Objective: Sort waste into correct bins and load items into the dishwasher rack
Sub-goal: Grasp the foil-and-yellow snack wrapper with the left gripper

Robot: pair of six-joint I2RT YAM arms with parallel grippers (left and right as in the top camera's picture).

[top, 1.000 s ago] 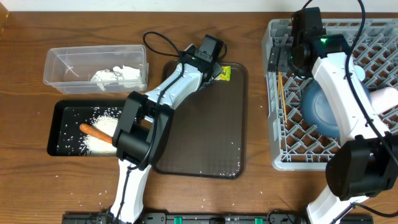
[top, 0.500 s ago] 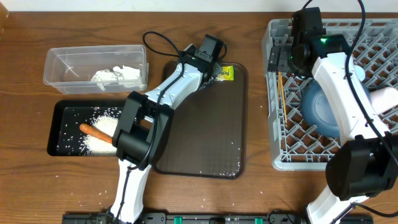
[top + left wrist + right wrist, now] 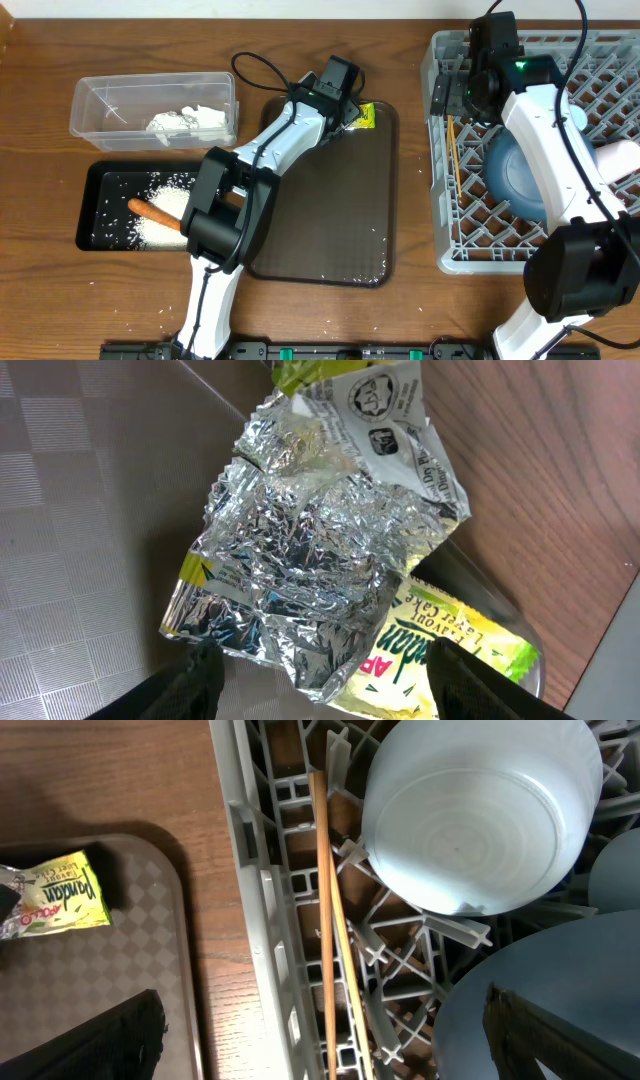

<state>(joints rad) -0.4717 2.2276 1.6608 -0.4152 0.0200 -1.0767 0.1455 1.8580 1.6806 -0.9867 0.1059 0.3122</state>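
Note:
A yellow-green packet (image 3: 440, 650), torn open with its crumpled silver foil (image 3: 310, 550) showing, lies at the far corner of the brown tray (image 3: 330, 220). My left gripper (image 3: 335, 685) is open. Its fingers (image 3: 195, 680) stand wide on either side of the packet's near edge, and I see no grip on it. My right gripper (image 3: 335, 1040) hangs open over the grey dishwasher rack (image 3: 445, 250), above the wooden chopsticks (image 3: 325, 920). In the rack lie a small light-blue bowl (image 3: 480, 810) and a large blue bowl (image 3: 515, 175). The black bin (image 3: 100, 185) holds rice (image 3: 165, 225) and a carrot (image 3: 150, 211). White tissue (image 3: 190, 122) sits in the clear tub (image 3: 100, 100).
A few rice grains are scattered along the tray's near edge (image 3: 350, 262). A whitish cup (image 3: 620, 158) rests at the rack's right side. A strip of bare wood (image 3: 215, 920) separates the tray from the rack.
My left gripper has opened around the packet, which has shifted slightly on the tray corner. The right arm has not moved.

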